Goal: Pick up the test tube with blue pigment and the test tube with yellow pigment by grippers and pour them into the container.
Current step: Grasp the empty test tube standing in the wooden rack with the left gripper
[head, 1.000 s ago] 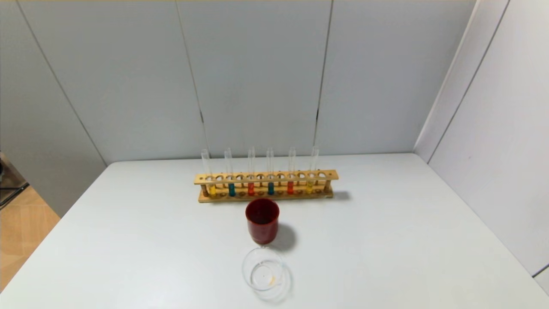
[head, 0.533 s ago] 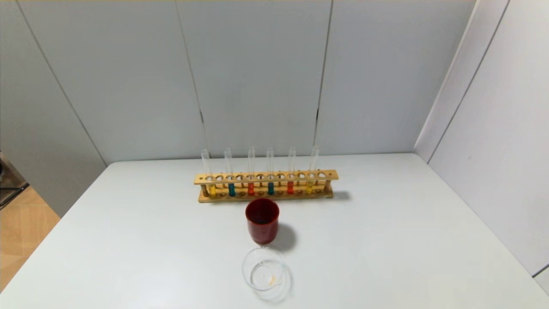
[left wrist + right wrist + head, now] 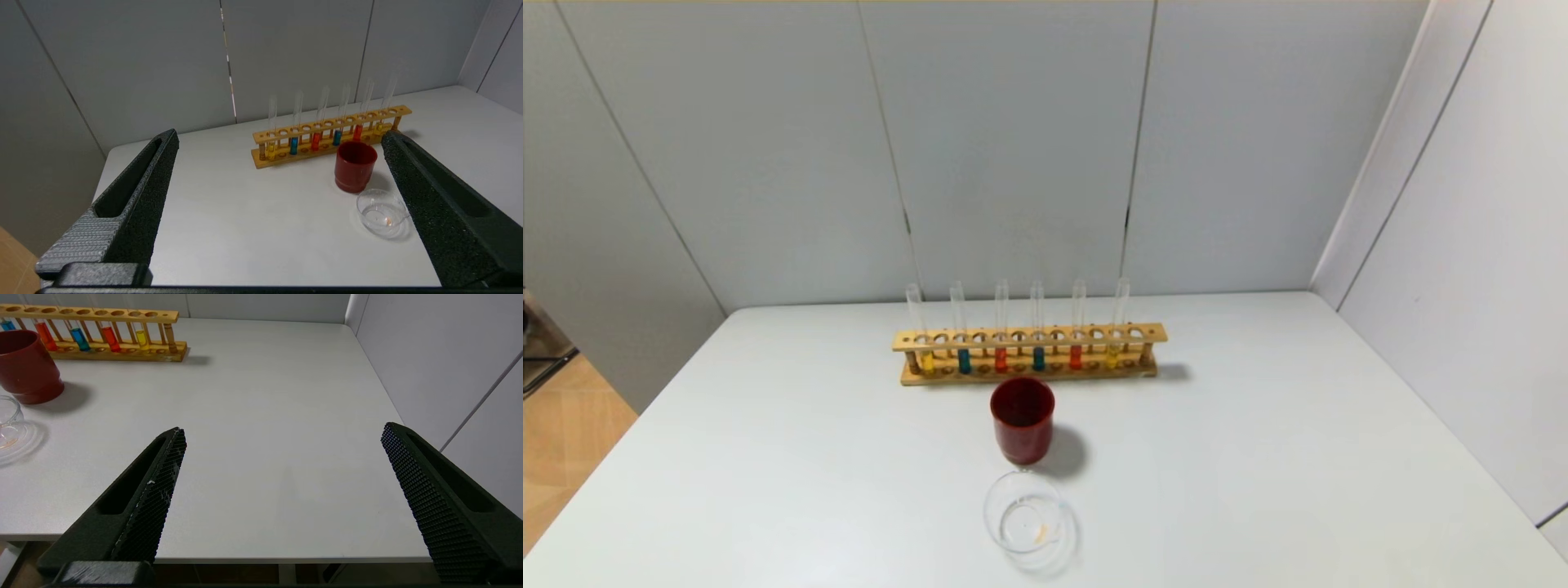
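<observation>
Tubes of coloured liquid stand upright in a wooden rack (image 3: pixel 1029 353) on a white table (image 3: pixel 1258 457).

Blue tube (image 3: pixel 964 359) sits second from the rack's left end, bright yellow tube (image 3: pixel 926 360) at that end. Glass dish (image 3: pixel 1025 515) lies nearest the robot, red cup (image 3: pixel 1022 420) between it and the rack. Left gripper (image 3: pixel 278 139) and right gripper (image 3: pixel 282 433) hang spread wide, empty, off the table's near edge.

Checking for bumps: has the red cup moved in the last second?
No. The red cup sits in the same spot between the wooden rack and the glass dish.
</observation>
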`<state>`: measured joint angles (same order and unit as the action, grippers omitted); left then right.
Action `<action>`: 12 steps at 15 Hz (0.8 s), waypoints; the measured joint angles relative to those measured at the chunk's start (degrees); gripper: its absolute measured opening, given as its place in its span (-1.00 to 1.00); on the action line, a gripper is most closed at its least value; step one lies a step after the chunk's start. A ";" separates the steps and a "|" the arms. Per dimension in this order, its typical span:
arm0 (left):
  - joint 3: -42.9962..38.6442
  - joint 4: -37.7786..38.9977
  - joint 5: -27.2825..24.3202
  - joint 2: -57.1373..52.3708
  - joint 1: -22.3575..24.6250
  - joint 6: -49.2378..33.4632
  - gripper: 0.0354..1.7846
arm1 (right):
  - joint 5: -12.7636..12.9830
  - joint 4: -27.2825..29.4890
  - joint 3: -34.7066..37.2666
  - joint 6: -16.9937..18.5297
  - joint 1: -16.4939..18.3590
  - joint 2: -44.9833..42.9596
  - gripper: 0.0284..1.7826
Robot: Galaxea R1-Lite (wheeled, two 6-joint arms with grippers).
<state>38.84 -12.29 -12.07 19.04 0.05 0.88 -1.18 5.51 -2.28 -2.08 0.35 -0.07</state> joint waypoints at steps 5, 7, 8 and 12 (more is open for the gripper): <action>10.13 6.91 -0.05 19.59 -0.05 -0.33 0.96 | -0.02 0.00 0.00 0.00 0.00 0.00 0.95; 10.89 11.56 0.04 25.82 -0.05 -1.51 0.96 | 0.00 0.00 0.00 0.00 0.00 0.00 0.95; 11.02 13.99 0.20 28.50 -0.05 -3.19 0.96 | -0.02 0.00 0.00 0.00 0.00 0.00 0.95; 10.69 21.57 0.20 38.97 0.06 -6.99 0.96 | -0.02 0.00 0.00 0.00 0.00 0.00 0.95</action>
<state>49.53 9.28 -11.87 58.02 0.11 -6.11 -1.21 5.51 -2.28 -2.08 0.35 -0.07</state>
